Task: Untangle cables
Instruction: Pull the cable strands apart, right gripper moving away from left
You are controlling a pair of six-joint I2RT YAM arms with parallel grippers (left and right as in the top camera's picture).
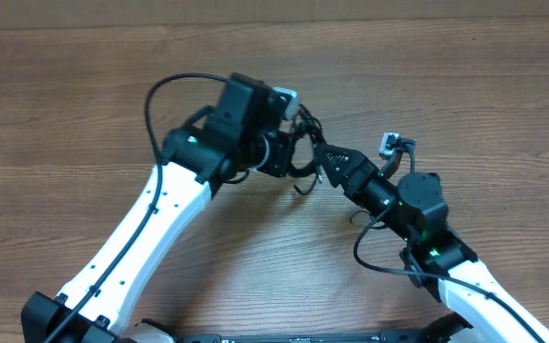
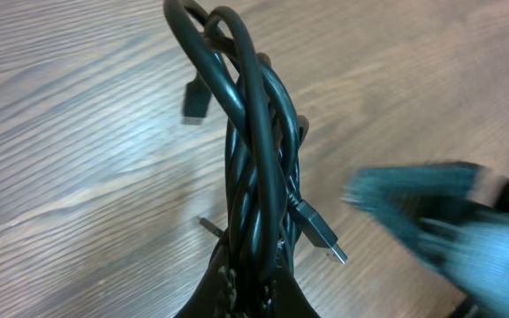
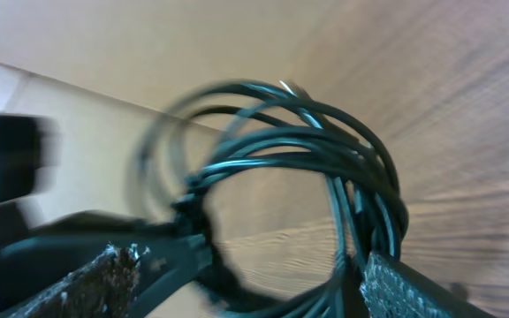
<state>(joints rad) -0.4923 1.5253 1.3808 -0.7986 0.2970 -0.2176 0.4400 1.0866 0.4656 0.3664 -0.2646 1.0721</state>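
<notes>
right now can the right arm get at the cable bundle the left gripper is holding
Probably yes. The right gripper is open, tips at the cable bundle, whose loops sit between its pads in the right wrist view. The left gripper clamps the bundle's other end; nothing stands between.

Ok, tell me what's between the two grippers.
The coiled cable bundle, seen overhead: the left gripper clamps it, and its loops pass between the open fingers of the right gripper.
</notes>
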